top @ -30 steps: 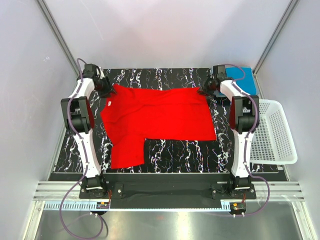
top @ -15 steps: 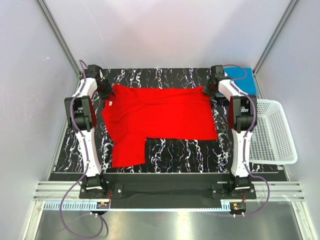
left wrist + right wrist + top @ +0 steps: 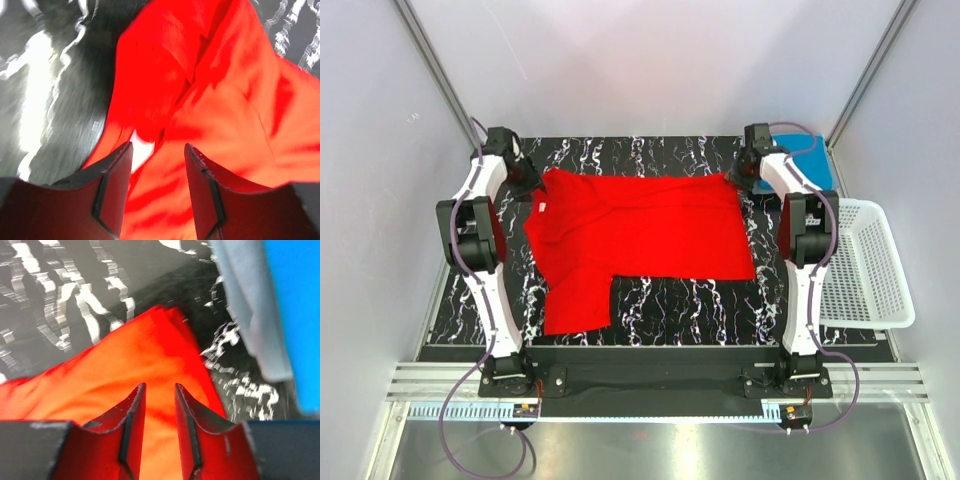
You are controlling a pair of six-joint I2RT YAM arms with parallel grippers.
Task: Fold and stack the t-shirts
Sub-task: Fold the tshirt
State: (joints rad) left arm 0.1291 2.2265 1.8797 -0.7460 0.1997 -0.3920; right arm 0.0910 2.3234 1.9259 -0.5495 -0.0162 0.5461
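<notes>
from my feed i see a black table top with white marble-like veining [image 3: 670, 300]. both wrist views show the same surface close up, blurred in places. a white rectangular plastic mesh basket [image 3: 865, 265] sits on the table, jutting over its right edge, its long side running along it. pale grey walls [image 3: 650, 60] close in the back and both sides, with slanted aluminium frame struts [image 3: 430, 60] in the far corners. along the near edge i see ribbed silver rails [image 3: 430, 382], and nearer still a shiny metal sheet [image 3: 650, 450].
</notes>
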